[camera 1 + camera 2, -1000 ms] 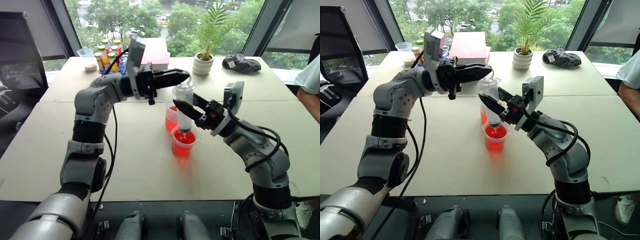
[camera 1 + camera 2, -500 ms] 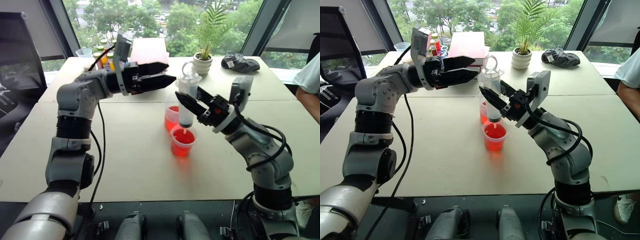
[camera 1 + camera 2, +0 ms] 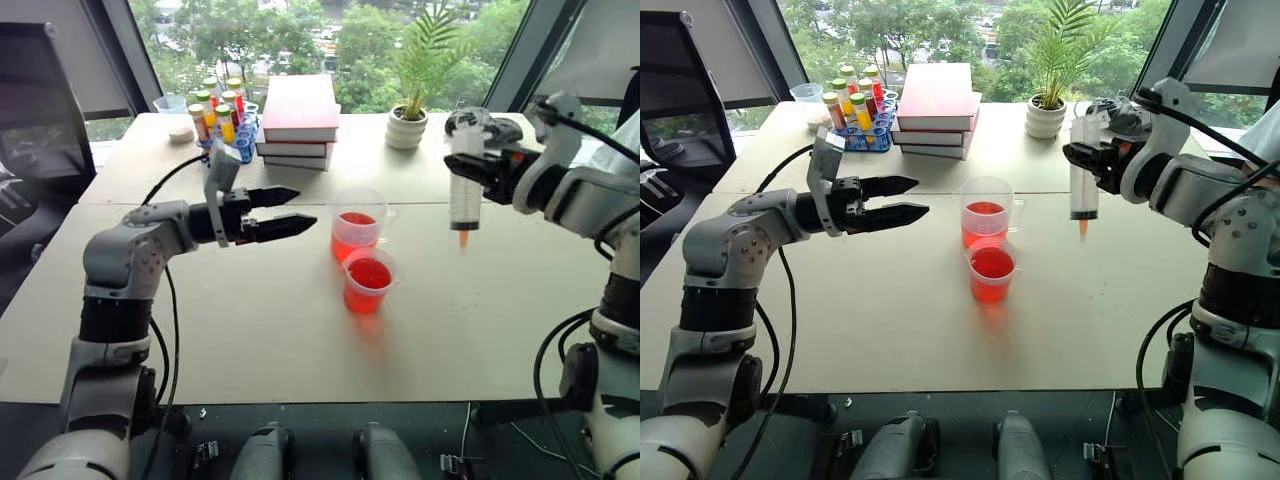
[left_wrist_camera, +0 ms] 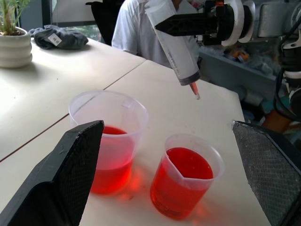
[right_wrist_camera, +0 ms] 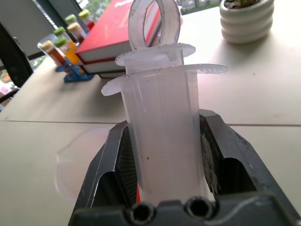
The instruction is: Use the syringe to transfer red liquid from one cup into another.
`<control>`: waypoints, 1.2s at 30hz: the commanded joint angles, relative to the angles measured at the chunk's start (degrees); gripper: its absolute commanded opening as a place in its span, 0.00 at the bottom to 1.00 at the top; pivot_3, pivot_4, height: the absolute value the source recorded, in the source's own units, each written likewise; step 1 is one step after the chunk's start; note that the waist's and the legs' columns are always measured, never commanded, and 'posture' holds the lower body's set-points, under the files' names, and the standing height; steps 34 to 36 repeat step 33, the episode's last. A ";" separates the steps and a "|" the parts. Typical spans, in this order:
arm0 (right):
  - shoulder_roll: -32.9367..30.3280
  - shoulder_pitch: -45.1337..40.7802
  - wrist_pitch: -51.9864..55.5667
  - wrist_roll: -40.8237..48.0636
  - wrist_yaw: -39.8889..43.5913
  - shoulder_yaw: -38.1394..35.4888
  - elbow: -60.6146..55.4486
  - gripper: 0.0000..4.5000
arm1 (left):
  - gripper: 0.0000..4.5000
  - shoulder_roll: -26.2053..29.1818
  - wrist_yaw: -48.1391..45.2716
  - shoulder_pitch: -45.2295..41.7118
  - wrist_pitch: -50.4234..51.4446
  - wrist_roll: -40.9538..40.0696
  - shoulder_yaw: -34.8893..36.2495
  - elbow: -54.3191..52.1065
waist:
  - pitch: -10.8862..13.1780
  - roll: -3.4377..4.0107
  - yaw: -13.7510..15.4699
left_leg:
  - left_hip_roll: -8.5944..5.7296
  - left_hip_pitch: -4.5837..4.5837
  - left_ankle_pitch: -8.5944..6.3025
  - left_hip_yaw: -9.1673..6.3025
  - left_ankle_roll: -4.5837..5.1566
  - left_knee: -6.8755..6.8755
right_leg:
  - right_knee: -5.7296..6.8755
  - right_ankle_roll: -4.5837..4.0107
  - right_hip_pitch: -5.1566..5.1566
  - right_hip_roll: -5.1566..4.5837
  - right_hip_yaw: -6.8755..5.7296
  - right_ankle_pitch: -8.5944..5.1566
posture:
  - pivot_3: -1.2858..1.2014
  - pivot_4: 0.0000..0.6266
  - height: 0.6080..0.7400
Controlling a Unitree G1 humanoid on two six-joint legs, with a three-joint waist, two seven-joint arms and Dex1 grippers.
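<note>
Fingers [image 5: 106, 162] of the right gripper [image 3: 1087, 157] are clamped on the barrel of the syringe [image 3: 465, 180], just below its flange, one on each side. That syringe hangs upright over bare table [image 3: 300, 330], plunger ring up, red-stained nozzle down, plunger pushed fully in, at about 3 o'clock from the cups and well apart from them.

Both fingers of the left gripper [image 3: 287, 212] are spread apart and hold nothing; they point level toward the cups from about 9 o'clock, with a clear gap between fingertips and cups.

Counted: one syringe; two clear cups, both holding red liquid [image 4: 183, 162]. The taller cup [image 3: 358, 222] stands at 12 o'clock of the shorter cup [image 3: 368, 282], the two just beside each other; the shorter one is filled closer to its rim.

Toward 12 o'clock on the table are a stack of books [image 3: 297, 120] with a red one on top, one rack of coloured tubes [image 3: 222, 122], one potted plant [image 3: 409, 118] and one dark bundle [image 3: 495, 130]. A person in a white shirt [image 4: 141, 28] sits past the table's far edge in the left wrist view.
</note>
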 commanded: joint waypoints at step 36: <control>-18.20 29.87 1.05 2.65 39.36 -19.90 -32.41 1.00 | 1.00 3.83 3.38 7.47 -0.43 -2.26 -2.83 -10.48 | 0.01 0.02 0.13 | 0.03 0.05 -0.05 -0.04 0.07 -0.02 | -0.25 0.20 0.20 0.17 -0.06 0.09 | 0.52 0.24 1.00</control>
